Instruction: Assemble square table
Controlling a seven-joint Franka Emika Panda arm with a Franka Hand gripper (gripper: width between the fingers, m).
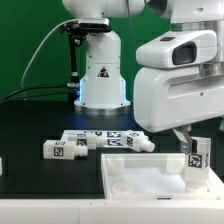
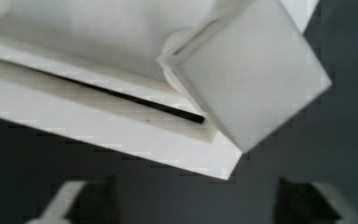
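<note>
Markings: a dark triangle mark (image 1: 100, 72) showed on the big white robot base (image 1: 100, 92), its detail too small to read. Black-and-white square tags sat on every short chunky white plastic leg, but the patterns were too small to tell apart.

Task piece: the large flat square white plastic tabletop (image 1: 150, 180) lay on the black table (image 1: 25, 130), toward the exterior view's right. It had a raised rim, and round recesses showed in its upper face. It held one thing, the upright leg (image 1: 194, 160), which stood at its corner on the exterior view's right with a tag facing the camera. Whether it was seated in a hole or only resting could not be told.

Three loose legs (image 1: 60, 149) lay on their sides on the black table, close together just behind the tabletop, toward the exterior view's left.

Pincer: the two-finger gripper (image 2: 194, 200) was unclenched. In the wrist view its fingers (image 2: 78, 200) stood well apart with a dark gap between them. The upright leg's white face lay beyond the tips and was not pinched. In the exterior view the gripper hung just above that leg.
</note>
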